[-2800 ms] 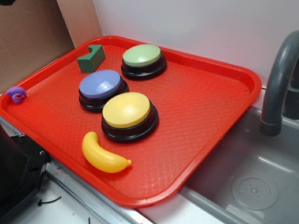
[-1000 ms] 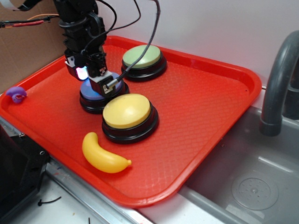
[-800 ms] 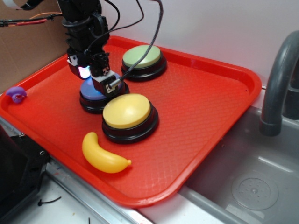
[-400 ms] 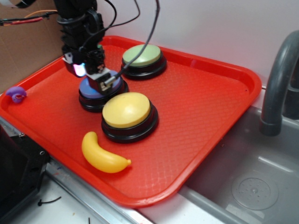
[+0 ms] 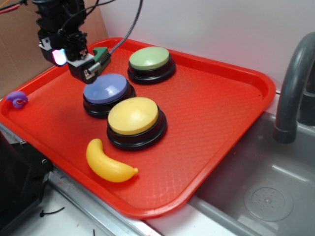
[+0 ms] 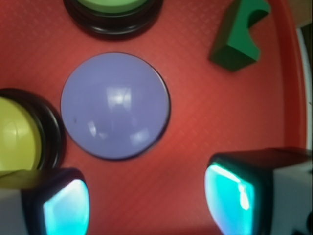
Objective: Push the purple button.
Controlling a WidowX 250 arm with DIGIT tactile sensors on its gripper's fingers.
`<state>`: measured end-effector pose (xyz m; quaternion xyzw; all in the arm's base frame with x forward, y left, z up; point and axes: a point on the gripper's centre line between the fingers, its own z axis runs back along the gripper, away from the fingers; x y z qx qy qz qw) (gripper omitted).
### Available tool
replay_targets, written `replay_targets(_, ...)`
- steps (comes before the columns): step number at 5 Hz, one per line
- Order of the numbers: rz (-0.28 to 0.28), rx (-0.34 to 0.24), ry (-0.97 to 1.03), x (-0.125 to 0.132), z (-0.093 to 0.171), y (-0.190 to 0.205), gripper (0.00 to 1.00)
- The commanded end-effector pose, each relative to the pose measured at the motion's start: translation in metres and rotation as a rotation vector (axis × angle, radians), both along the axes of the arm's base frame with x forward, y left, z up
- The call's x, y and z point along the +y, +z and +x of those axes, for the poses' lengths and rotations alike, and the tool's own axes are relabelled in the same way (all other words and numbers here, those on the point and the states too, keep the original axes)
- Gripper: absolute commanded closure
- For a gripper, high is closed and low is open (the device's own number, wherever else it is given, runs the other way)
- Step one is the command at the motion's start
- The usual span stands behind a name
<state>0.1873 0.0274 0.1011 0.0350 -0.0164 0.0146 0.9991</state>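
The purple button (image 5: 105,88) has a periwinkle dome on a black base and sits in the left half of the red tray (image 5: 216,98). In the wrist view the purple button (image 6: 115,105) lies uncovered ahead of the fingers. My gripper (image 5: 74,64) hangs above the tray, up and to the left of that button, not touching it. The gripper (image 6: 146,200) is open, its cyan-lit pads (image 6: 230,193) wide apart with only red tray floor between them.
A yellow button (image 5: 133,115) sits in front of the purple one and a green button (image 5: 149,58) behind it. A green block (image 6: 239,34), a yellow banana (image 5: 106,162) and a small purple curled toy (image 5: 17,99) share the tray. A grey sink (image 5: 266,187) and faucet (image 5: 293,83) are at the right.
The gripper was down on the purple button's top a second ago. It has since lifted and drawn back to the upper left, leaving the dome fully uncovered.
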Motion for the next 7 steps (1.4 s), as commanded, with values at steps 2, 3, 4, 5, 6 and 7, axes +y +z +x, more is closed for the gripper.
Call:
replay_targets(2, 0.022, -0.076, 0.031, 0.0, -0.001, 0.039, 0.0)
replay_targets(3, -0.004, -0.064, 0.045, 0.002, -0.005, 0.048, 0.0)
replay_targets(4, -0.024, -0.061, 0.059, 0.002, -0.01, 0.057, 0.0)
replay_targets(5, -0.072, -0.022, 0.079, 0.006, -0.014, 0.061, 0.0)
replay_targets(6, -0.081, -0.065, 0.142, 0.013, -0.025, 0.072, 0.0)
replay_targets(7, -0.039, -0.088, 0.144, 0.015, -0.026, 0.073, 0.0)
